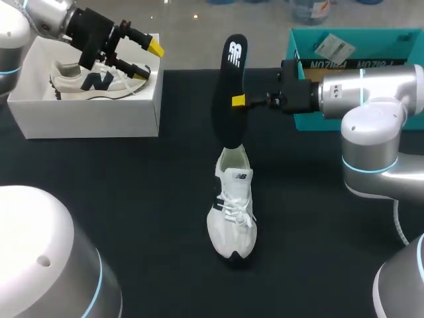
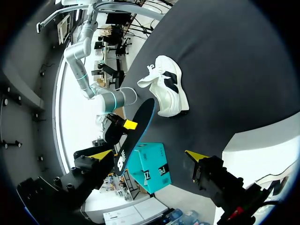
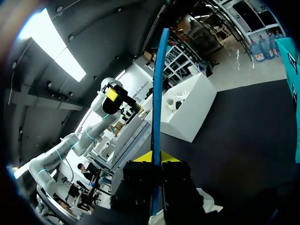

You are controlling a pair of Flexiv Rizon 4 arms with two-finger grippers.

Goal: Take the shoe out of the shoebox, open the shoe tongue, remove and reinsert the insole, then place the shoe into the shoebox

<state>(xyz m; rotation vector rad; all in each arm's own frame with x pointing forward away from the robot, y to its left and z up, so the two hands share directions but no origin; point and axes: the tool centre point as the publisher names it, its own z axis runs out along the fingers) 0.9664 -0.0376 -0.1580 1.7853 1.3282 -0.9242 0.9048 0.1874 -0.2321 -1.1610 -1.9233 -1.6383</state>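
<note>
A white shoe [image 1: 232, 215] stands on the black table, toe toward the front edge. My right gripper [image 1: 240, 101] is shut on a black insole [image 1: 228, 73] and holds it upright, its lower end at the shoe's heel opening. The right wrist view shows the insole [image 3: 157, 89] edge-on between the closed fingers of my right gripper [image 3: 154, 159]. My left gripper [image 1: 147, 58] hangs open and empty above the white shoebox [image 1: 86, 119] at the far left. From the left wrist view, its open gripper [image 2: 149, 154] faces the insole [image 2: 136, 136] and the shoe [image 2: 165, 86].
A second white shoe [image 1: 93, 81] lies inside the white shoebox. A teal box [image 1: 351, 40] stands at the back right, behind my right arm. The black cloth [image 1: 132, 199] covers the table around the shoe.
</note>
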